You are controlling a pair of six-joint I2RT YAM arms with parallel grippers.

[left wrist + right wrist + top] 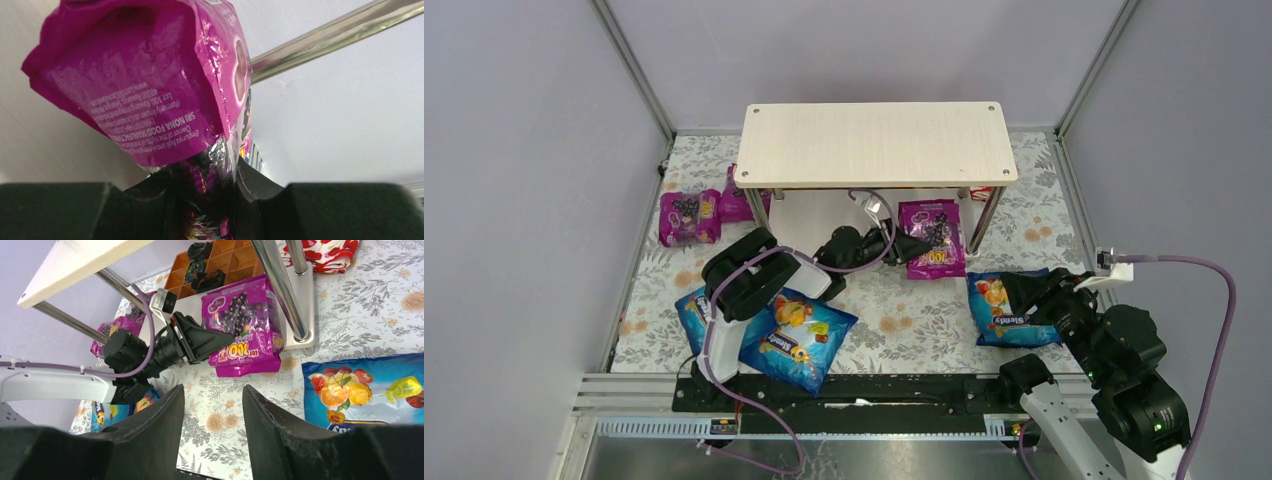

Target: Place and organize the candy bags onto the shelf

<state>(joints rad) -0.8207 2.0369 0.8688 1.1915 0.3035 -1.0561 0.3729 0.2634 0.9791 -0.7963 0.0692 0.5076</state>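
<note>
— Which arm has the magenta bag (931, 238)?
— The left pincer (904, 247), clamped on its left seam. The bag is held up just to its right, long axis front to back, partly over the shelf's (874, 143) lower board. Glossy, crinkled, dark berries. The right pincer (214, 392) gapes over a blue bag (1004, 310) on the table (894, 320).
</note>
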